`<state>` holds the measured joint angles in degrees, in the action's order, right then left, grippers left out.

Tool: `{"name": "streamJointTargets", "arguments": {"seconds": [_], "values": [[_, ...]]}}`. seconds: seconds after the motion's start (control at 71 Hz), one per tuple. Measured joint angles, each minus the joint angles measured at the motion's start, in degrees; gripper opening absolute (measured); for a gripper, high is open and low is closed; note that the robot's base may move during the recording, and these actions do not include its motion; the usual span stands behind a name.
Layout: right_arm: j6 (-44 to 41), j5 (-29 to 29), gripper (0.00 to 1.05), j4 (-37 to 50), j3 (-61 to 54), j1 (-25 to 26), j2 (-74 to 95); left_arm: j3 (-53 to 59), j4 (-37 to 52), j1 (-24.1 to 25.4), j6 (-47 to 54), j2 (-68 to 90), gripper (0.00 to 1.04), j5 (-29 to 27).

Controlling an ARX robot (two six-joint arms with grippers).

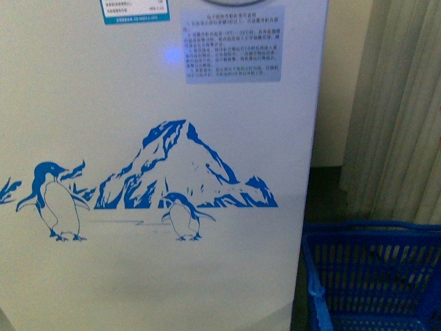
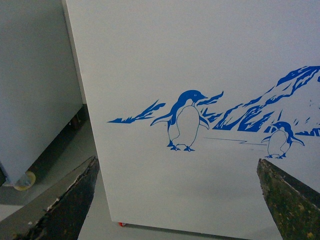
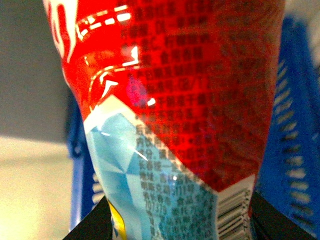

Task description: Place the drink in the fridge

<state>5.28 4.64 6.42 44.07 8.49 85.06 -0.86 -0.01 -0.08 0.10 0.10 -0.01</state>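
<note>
The fridge (image 1: 158, 138) fills most of the front view: a white wall with a blue mountain and two penguins, and printed labels near the top. Neither arm shows there. In the left wrist view the same white fridge (image 2: 200, 65) wall stands close ahead, a small red wheel (image 2: 121, 224) under its corner. My left gripper (image 2: 177, 200) is open, its dark fingers (image 2: 70, 205) wide apart with nothing between them. The right wrist view is filled by the drink (image 3: 175, 110), its red label with small print and a pale blue panel. My right gripper (image 3: 175, 227) is shut on the drink.
A blue mesh basket (image 1: 375, 276) stands on the floor right of the fridge, also seen behind the bottle as blue basket mesh (image 3: 295, 140). A pale curtain (image 1: 400, 103) hangs at the right. A grey-white cabinet (image 2: 35, 85) on a caster stands beside the fridge.
</note>
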Motion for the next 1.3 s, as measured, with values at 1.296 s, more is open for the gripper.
{"name": "streamJointTargets", "arguments": {"seconds": [1.296], "values": [[-7.3,-28.81,0.4,-8.79,-5.09,-18.73,-58.49,0.0,0.0,0.0,0.0,0.0,0.97,0.0]]}}
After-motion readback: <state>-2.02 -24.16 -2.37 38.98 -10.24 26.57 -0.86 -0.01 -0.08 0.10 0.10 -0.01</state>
